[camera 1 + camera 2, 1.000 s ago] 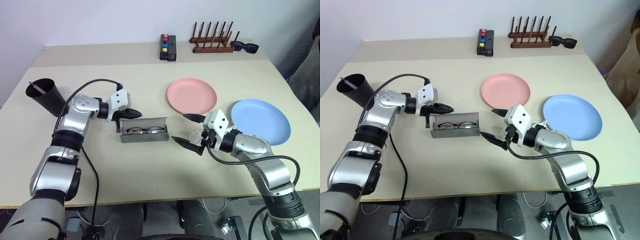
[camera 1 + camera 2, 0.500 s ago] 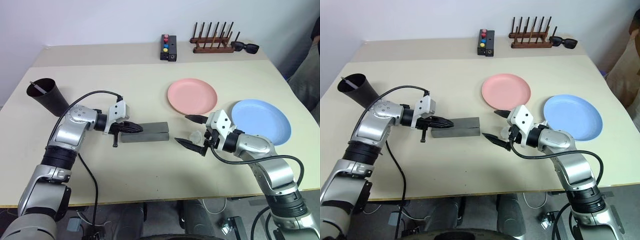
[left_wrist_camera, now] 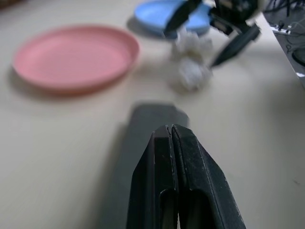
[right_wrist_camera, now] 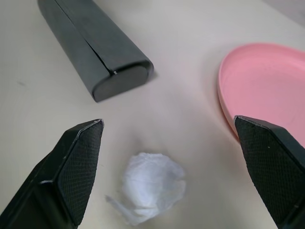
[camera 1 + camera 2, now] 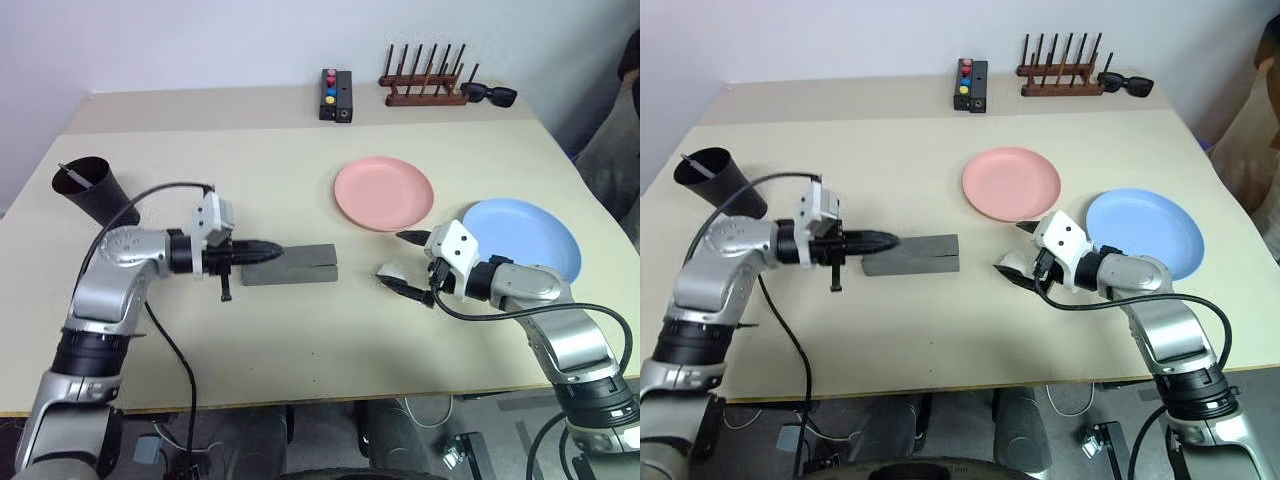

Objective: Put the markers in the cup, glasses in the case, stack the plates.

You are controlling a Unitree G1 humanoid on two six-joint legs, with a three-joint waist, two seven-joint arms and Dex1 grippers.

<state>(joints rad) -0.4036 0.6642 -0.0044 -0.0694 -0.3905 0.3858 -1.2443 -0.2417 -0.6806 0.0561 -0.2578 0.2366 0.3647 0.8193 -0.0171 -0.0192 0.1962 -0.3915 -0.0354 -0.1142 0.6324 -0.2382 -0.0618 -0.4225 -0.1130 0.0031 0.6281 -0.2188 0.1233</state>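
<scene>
Two grippers work low in the head views, one at each side of the frame's middle band. The right gripper (image 5: 408,263), right of centre, has its black fingers spread wide with nothing between them; a crumpled white wad (image 5: 391,272) lies on the table (image 5: 300,340) just between and under the fingertips, and whether either tip touches it cannot be told. The left gripper (image 5: 268,251), left of centre, has its fingers pressed together with nothing held, the tips at the left end of the case (image 5: 292,265); touching or just short of it cannot be told.

The grey case lies shut at the centre of the frame, long side running across the picture. The glasses are out of sight with the lid down.

Beyond the case, right of centre, the pink plate (image 5: 384,192) sits flat on the table. The light blue plate (image 5: 525,238) lies at the right side, just beside the pink one and apart from it, partly behind the right arm. The two plates are not stacked.

In the left part of the frame the black cup (image 5: 92,188) stands upright, with a slim marker (image 5: 72,170) poking from its rim.

Along the far edge, upper middle, a small black box with coloured buttons (image 5: 335,95) stands, and to its right a wooden peg rack (image 5: 424,80) with black sunglasses (image 5: 490,94) at its right end.
</scene>
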